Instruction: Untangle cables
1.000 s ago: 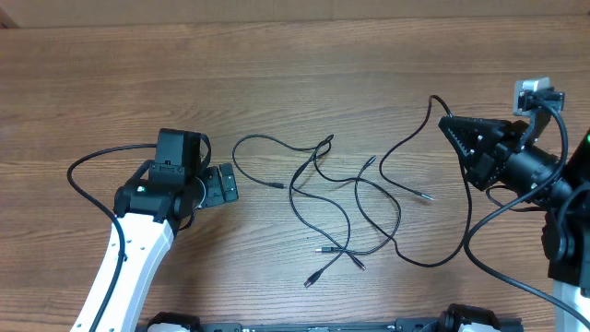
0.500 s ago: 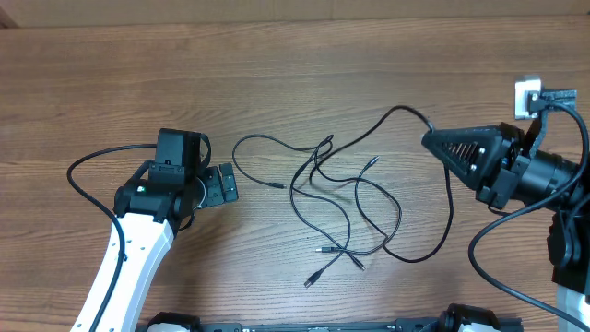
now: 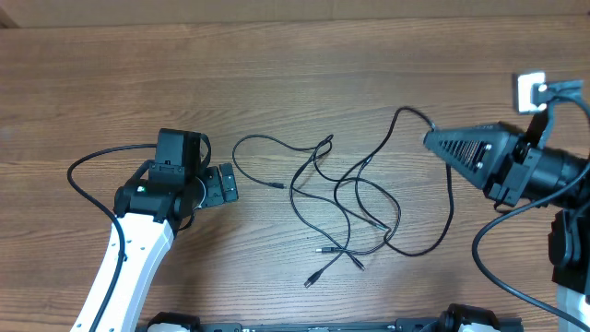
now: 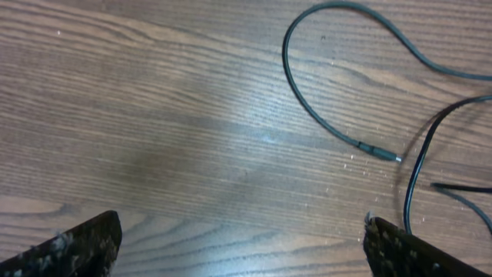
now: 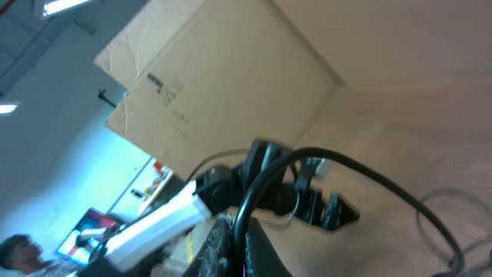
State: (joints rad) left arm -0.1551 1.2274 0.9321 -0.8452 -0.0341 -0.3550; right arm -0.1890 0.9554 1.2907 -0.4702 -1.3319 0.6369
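Note:
Several thin black cables (image 3: 343, 205) lie crossed over one another mid-table, with plug tips near the front. My right gripper (image 3: 430, 141) is shut on one cable strand (image 3: 407, 112), which arcs up from the pile and loops back down at the right (image 3: 451, 207). In the right wrist view the pinched cable (image 5: 270, 171) rises between the shut fingertips (image 5: 238, 235). My left gripper (image 3: 224, 184) is open, left of the pile and touching nothing. In the left wrist view its fingers (image 4: 77, 246) stand wide apart over bare wood, with a cable's plug tip (image 4: 378, 153) ahead to the right.
The wooden table (image 3: 295, 74) runs across the whole view. Thick black arm cables trail by the left arm (image 3: 92, 166) and the right arm (image 3: 498, 240). A cardboard box (image 5: 223, 77) stands beyond the table in the right wrist view.
My right gripper has swung toward the front and tilted, pulling its cable with it. The held strand's loop has shifted left and its free end has slid toward the pile. The left arm stayed still.

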